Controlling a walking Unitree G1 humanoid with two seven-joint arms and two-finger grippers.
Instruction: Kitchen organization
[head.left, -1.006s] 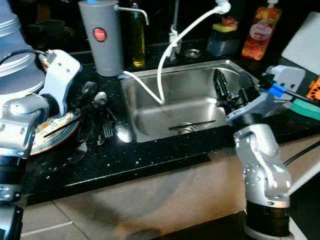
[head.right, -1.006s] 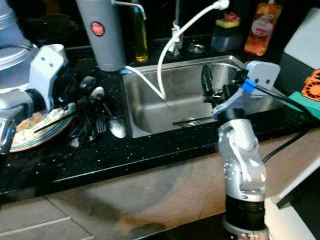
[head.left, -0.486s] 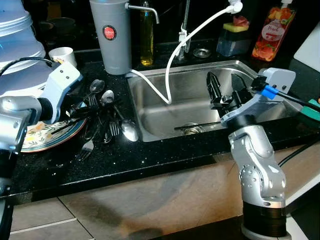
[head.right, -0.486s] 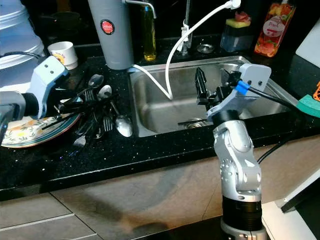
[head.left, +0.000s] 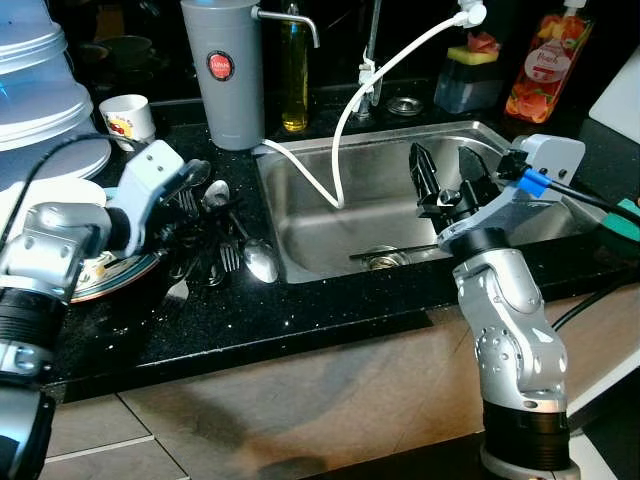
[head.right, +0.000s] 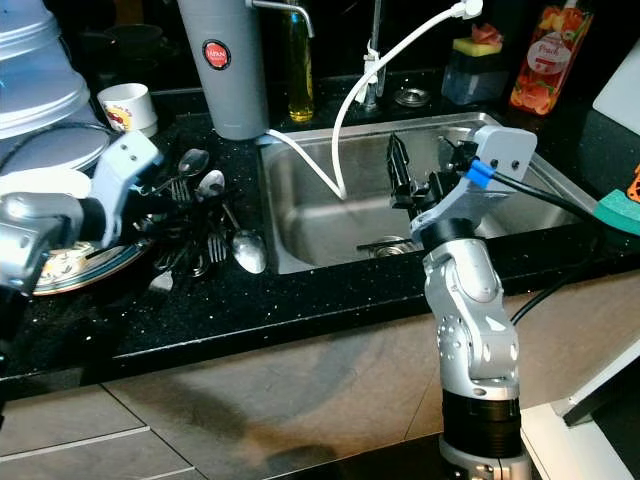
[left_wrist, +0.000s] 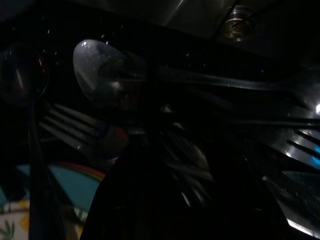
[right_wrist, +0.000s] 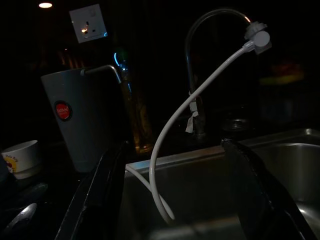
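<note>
A humanoid robot stands at a dark kitchen table, its left gripper (head.left: 185, 222) lowered into a loose heap of spoons and forks (head.left: 215, 240) lying between a patterned plate (head.left: 105, 272) and the steel sink (head.left: 395, 200). The cutlery, the job's evident target, rests scattered on the table just beside the sink's left rim, one large spoon (head.left: 260, 262) nearest the basin. The left wrist view is dark; a spoon bowl and fork tines crowd close around the black fingers, but whether those fingers have closed on anything cannot be told. The right gripper (head.left: 447, 178) hangs above the sink with its two fingers spread apart and nothing between them, apparently parked there to receive or to keep clear. A white hose (head.left: 375, 95) droops from the tap into the basin. Behind stand a grey jug (head.left: 225, 75), an oil bottle (head.left: 293, 70), a small cup (head.left: 125, 113) and a sponge holder (head.left: 470, 75). Judging by the pose, a piece of cutlery is being singled out for pickup.
</note>
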